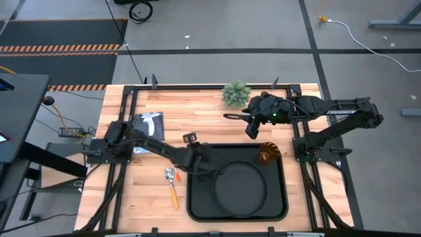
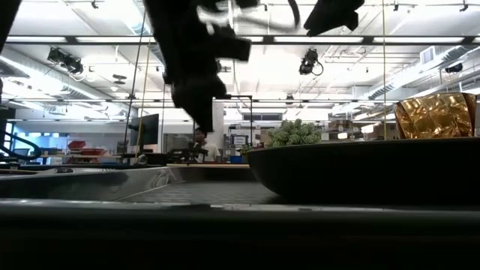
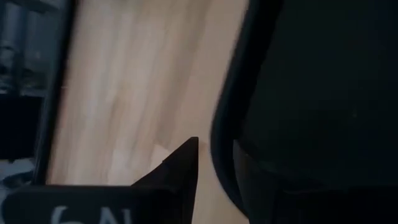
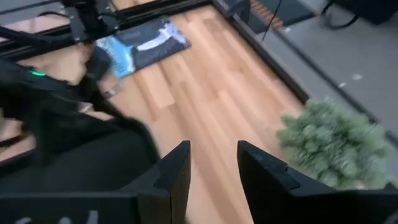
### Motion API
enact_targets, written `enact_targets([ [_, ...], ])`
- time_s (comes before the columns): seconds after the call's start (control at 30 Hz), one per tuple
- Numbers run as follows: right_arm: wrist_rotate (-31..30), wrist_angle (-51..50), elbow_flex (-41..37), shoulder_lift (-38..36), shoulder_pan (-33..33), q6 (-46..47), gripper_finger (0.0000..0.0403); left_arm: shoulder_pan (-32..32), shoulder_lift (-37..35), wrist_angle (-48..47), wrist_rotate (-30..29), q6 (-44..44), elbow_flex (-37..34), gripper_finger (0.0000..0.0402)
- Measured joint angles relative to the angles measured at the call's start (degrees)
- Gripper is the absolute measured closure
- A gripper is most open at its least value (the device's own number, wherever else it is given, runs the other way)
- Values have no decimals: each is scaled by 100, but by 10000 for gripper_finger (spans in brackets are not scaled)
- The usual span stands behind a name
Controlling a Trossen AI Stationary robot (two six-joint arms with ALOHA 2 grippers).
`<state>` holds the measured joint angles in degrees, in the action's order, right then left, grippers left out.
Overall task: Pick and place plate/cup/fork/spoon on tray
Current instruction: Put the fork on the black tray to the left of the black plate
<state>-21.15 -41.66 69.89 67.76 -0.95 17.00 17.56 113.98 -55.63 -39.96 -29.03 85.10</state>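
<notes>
The black rectangular tray [image 1: 197, 204] lies on the table at the near middle. The round black plate [image 1: 240, 187] lies flat in it. The amber cup [image 1: 268, 155] stands in the tray's far right corner. The spoon [image 1: 174, 196], orange handle toward the near edge, and the silver fork [image 1: 168, 174] lie on the table left of the tray. My left gripper [image 1: 200, 160] is over the tray's far left rim [image 3: 221, 124], fingers apart. They do not touch the rim. My right gripper [image 4: 208, 162] is open and empty above the table beyond the tray.
A small green plant [image 1: 236, 93] stands at the far edge, close to my right gripper. A blue-and-white packet [image 1: 148, 124] lies at the far left. Bare wood shows between the tray and the plant.
</notes>
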Motion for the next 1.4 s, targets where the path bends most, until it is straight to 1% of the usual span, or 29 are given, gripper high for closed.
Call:
enact_targets([
  [0.07, -256, -54, 0, 83, 2, -305, 265, 177, -90, 22, -282, -301, 2, 292],
  [0.13, -500, -33, 0, 207, 1, -596, 265, 329, -127, -24, -429, -570, 2, 292],
  [0.2, -610, -28, 0, 348, 2, -681, 265, 432, -127, 2, -416, -753, 2, 292],
  [0.27, -609, 95, 0, 488, 0, -826, 265, 493, -127, 37, -249, -1046, 2, 292],
  [0.3, -583, 84, 0, 544, 0, -891, 265, 519, -127, 61, -144, -1335, 2, 292],
  [0.37, -574, 27, 0, 611, -26, -966, 265, 577, -125, -24, -4, -2234, 2, 292],
  [0.47, -649, -45, 0, 616, -108, -1119, 265, 736, -154, -198, 8, -3413, 2, 292],
  [0.53, -846, -75, 0, 562, -144, -1263, 265, 832, -160, -351, 47, -4198, 2, 292],
  [0.6, -1107, -76, 0, 461, -168, -1359, 265, 899, -160, -511, 239, -4941, 2, 292],
  [0.7, -1366, -83, 0, 295, -166, -1553, 265, 897, -157, -636, 637, -5745, -26, 292],
  [0.77, -1504, -83, 0, 182, -168, -1571, 265, 888, -149, -708, 880, -6112, -31, 292],
  [0.87, -1528, 36, -120, -41, -170, -1590, 265, 892, -147, -721, 976, -6515, -31, 292],
  [0.93, -1499, 85, -265, -181, -173, -1609, 265, 939, -147, -766, 951, -6735, -31, 292],
  [1.0, -1484, 99, -430, -324, -173, -1588, 265, 1000, -147, -865, 784, -6959, -31, 292],
  [1.1, -1457, 326, -686, -523, -170, -1577, 265, 1074, -118, -851, 560, -6943, -32, 292],
  [1.2, -1213, 641, -869, -620, -171, -1635, 265, 1066, -83, -668, 577, -6311, -35, 292],
  [1.3, -900, 1029, -1005, -703, -173, -1760, 265, 1023, -88, -299, 485, -5392, -35, 292],
  [1.37, -712, 1177, -1033, -710, -172, -1819, 265, 1021, -88, -78, 397, -5082, -35, 292],
  [1.4, -658, 1181, -1038, -707, -173, -1843, 265, 1021, -84, 29, 352, -5090, -35, 292],
])
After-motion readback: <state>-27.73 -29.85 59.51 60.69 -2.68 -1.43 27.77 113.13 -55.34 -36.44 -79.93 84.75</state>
